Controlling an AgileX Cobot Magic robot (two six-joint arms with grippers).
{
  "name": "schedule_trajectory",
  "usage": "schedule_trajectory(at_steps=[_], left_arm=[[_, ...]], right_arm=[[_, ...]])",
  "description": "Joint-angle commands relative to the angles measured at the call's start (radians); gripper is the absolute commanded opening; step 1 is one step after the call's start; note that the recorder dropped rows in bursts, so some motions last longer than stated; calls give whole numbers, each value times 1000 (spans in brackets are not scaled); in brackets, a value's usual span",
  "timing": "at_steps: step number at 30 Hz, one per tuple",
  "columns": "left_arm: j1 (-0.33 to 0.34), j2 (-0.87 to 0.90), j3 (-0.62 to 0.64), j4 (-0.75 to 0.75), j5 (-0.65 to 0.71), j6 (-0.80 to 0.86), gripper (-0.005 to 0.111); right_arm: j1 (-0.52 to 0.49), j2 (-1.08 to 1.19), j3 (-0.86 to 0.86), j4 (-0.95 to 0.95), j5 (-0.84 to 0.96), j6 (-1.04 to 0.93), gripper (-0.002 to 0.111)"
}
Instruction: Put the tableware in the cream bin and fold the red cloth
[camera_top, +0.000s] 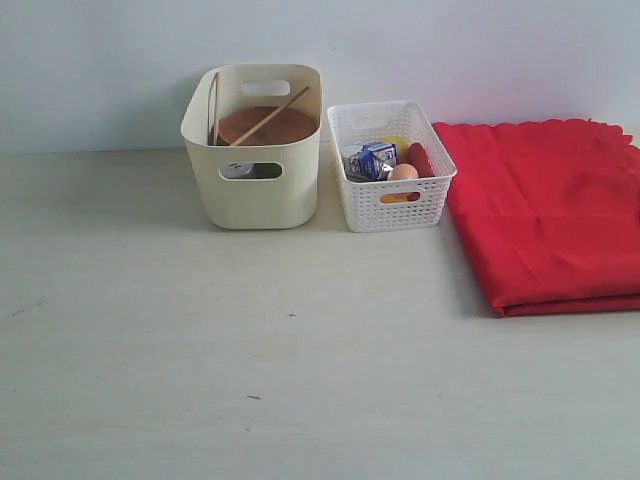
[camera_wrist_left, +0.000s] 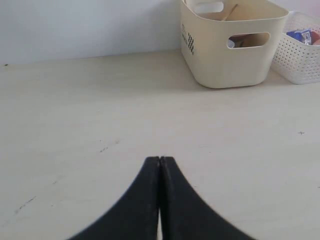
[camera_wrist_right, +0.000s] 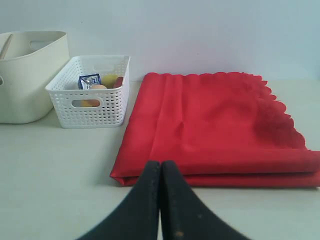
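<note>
The 2 steps look done to me; I judge the next move calls for no grasp, only a check of the fold. The cream bin, upper centre of the exterior frame, holds the round brown plate and chopsticks; the white basket just right of it holds a carton and an egg; the red cloth lies folded at the right edge. My left pincer and right pincer are fully closed, holding nothing.

The place looked like a plain lab bench: a pale scuffed table against a blank white wall.
</note>
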Motion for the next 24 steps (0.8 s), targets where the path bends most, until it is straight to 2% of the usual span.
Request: schedule_trajectory(at_steps=[1, 24], left_arm=[[3, -6, 3, 0, -9, -5, 0], [3, -6, 3, 0, -9, -5, 0]], right_arm=[[2, -6, 5, 0, -4, -2, 0], [2, -6, 5, 11, -4, 0, 0]])
